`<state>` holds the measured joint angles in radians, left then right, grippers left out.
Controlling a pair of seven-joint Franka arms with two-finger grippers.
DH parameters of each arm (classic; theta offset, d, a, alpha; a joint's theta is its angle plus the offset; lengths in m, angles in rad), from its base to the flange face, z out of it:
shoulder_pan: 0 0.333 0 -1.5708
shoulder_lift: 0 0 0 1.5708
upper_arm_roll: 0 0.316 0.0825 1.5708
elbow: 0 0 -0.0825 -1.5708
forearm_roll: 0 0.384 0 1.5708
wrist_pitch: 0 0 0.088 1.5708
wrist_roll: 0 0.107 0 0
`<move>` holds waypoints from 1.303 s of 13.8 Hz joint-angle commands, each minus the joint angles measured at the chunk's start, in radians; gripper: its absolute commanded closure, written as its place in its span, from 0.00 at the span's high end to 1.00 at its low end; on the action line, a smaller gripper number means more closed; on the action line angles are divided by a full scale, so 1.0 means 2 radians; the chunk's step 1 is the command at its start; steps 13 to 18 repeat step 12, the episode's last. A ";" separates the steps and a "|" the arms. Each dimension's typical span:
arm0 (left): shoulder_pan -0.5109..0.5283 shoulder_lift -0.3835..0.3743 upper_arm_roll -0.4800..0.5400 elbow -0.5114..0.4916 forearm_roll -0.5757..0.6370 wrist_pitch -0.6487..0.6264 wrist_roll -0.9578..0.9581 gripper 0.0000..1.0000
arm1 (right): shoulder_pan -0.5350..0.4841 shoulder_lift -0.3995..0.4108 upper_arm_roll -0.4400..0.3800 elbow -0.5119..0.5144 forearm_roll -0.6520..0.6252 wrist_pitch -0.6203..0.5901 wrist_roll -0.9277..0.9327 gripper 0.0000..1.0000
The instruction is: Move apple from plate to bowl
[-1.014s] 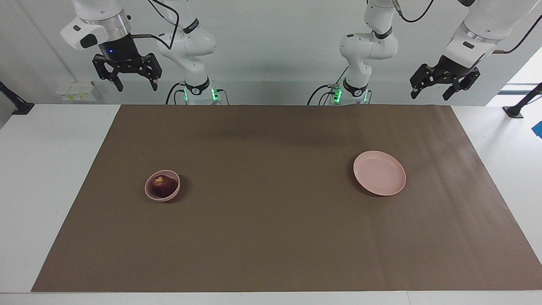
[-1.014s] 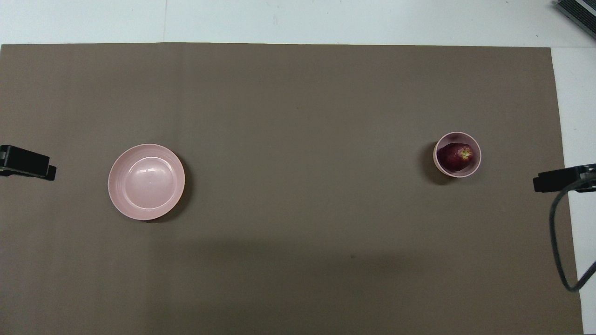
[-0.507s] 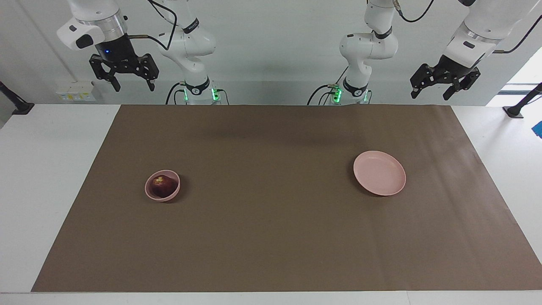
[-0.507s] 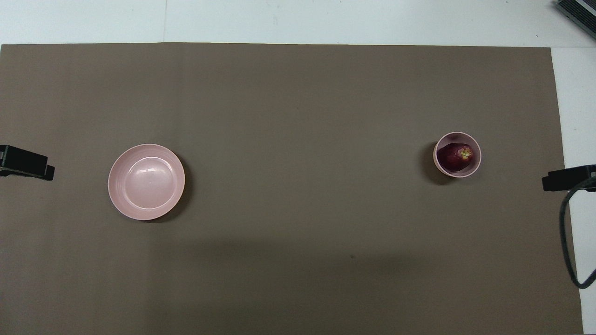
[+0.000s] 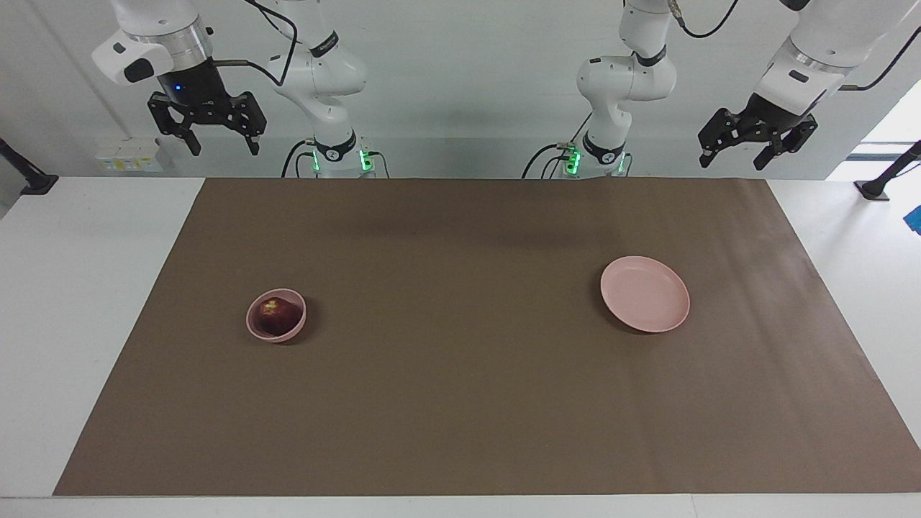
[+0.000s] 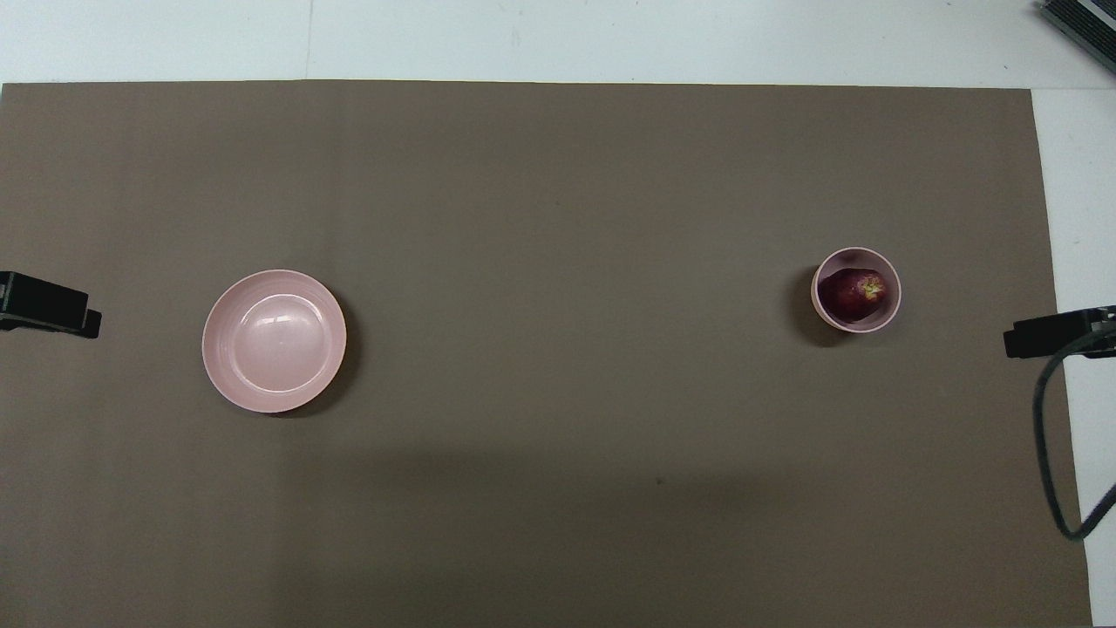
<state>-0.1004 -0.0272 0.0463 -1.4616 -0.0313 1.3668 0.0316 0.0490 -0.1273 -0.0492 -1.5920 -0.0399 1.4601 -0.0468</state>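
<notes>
Desk (image 5: 43, 302), white, covered over most of its top by a brown mat (image 5: 460, 403), taken here as the landmark. Bowl (image 5: 276, 314), small, deep, pale pink: stands on the mat toward the right arm's end. Apple (image 5: 277, 314), dark red with a yellowish patch at the stem dimple: lies inside the bowl, dimple turned upward, filling most of the hollow. Plate (image 5: 645, 294), wide, shallow, pale pink, low rim: rests flat on the mat toward the left arm's end, well apart from the bowl, nothing on it. Right claw (image 5: 223, 140), black, on a white arm with a dark cable: hangs high in the air off the mat's edge at the right arm's end, fingers spread wide, holding nothing. Left claw (image 5: 734, 152), black, on a white arm: hangs high over the mat's edge at the left arm's end, tilted, fingers spread wide, holding nothing. Both arms wait clear of the dishes. In the overhead view only a dark tip of each claw shows at the mat's two ends, the left one (image 6: 51, 304) and the right one (image 6: 1046, 331).
</notes>
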 commanded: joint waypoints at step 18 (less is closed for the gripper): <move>0.000 -0.010 0.004 -0.012 -0.005 0.002 -0.001 1.00 | -0.015 0.014 -0.005 0.032 0.012 -0.045 -0.021 1.00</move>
